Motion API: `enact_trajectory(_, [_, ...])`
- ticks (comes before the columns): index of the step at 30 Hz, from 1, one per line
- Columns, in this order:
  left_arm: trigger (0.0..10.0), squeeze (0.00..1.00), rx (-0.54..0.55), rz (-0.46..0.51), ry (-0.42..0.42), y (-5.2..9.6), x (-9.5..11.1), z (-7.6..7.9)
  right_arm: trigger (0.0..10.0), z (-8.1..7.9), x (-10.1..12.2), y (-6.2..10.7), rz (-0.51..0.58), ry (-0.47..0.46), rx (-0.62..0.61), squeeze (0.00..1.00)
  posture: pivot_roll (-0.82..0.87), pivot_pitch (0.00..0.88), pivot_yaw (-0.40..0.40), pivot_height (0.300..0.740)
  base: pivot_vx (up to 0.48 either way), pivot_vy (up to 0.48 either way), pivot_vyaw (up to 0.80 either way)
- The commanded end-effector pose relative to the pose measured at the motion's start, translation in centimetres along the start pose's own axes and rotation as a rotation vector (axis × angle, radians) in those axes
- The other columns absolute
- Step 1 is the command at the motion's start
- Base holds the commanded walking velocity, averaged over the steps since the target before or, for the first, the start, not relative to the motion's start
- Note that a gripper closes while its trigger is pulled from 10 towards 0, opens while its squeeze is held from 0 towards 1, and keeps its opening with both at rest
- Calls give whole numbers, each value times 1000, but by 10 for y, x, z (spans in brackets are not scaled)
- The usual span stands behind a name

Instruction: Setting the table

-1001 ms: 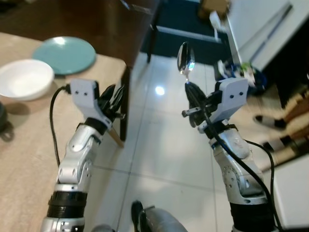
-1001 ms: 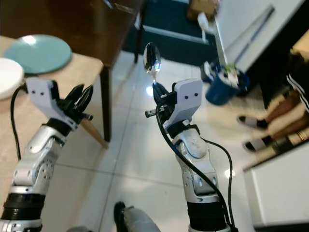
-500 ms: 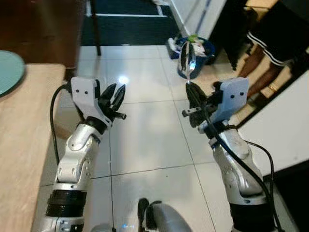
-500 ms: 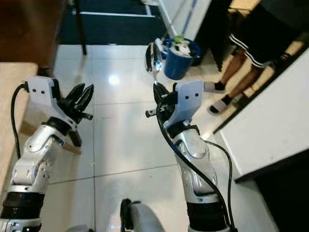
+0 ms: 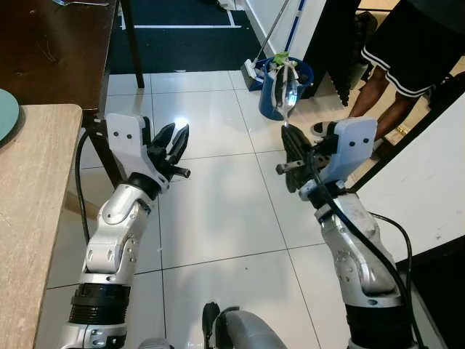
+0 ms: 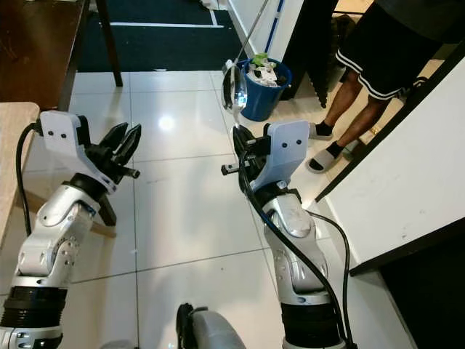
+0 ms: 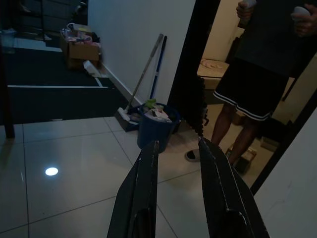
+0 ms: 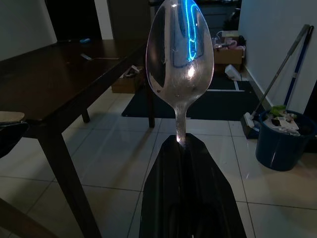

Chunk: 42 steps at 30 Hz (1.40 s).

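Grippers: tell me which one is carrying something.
The right gripper: its fingers are shut on the handle of a metal spoon, bowl pointing up. The left gripper is open, with nothing between its fingers.

The right gripper (image 6: 238,138) is pinching a spoon (image 6: 234,91) by its handle, the bowl standing upright above the closed fingertips. Just beyond the spoon, a blue bucket (image 6: 261,91) is sitting on the white tiled floor (image 6: 182,211). The left gripper (image 6: 125,142) is hanging over the floor with its fingers spread, holding nothing. Well beyond the right gripper, a person (image 6: 363,80) is standing in sandals.
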<state>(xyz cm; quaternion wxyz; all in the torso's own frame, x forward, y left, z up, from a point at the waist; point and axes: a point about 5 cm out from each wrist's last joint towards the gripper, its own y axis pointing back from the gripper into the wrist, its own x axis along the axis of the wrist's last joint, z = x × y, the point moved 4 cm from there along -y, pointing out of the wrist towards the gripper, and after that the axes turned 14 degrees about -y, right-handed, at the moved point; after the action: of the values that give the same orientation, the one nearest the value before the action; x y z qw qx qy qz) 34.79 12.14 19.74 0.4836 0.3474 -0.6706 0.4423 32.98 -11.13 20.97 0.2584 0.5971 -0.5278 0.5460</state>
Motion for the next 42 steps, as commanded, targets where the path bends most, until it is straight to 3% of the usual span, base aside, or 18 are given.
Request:
enact_trajectory(1, [10000,0,-14,-22,8,0,-4,4,10000,4,-3,3,-13,-11,-19,0,55,110,-32,740,0,0,0])
enact_trajectory(17, [10000,0,-2,-48,3,0,-8,0,10000,7,-4,5,-18,-28,-34,0,58,110,-30,740,0,0,0])
enact_trajectory(24, [10000,0,-5,-57,2,0,-9,0,10000,7,-4,4,-18,-28,-32,0,57,106,-32,740,0,464,0])
enact_trajectory(42, [10000,0,1,-45,3,0,-8,1,10000,8,-4,5,-20,-30,-31,0,56,106,-34,740,0,0,0])
